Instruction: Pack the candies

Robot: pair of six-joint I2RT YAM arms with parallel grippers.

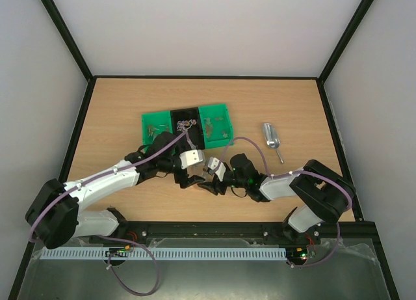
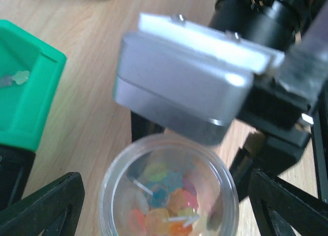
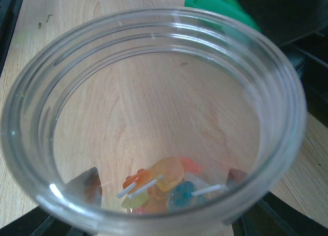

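A clear jar with several coloured candies on white sticks at its bottom fills the right wrist view. My right gripper is shut on the jar, its fingertips showing through the glass. In the left wrist view the same jar stands on the table between the wide-apart black fingers of my left gripper, which is open, with a gap on each side. The right wrist's silver camera block hangs just behind the jar. More candies lie in the green tray.
The green tray has a black middle compartment and sits at mid-table behind both grippers. A metal scoop lies on the wood to the tray's right. A corner of the tray is close on the left gripper's left.
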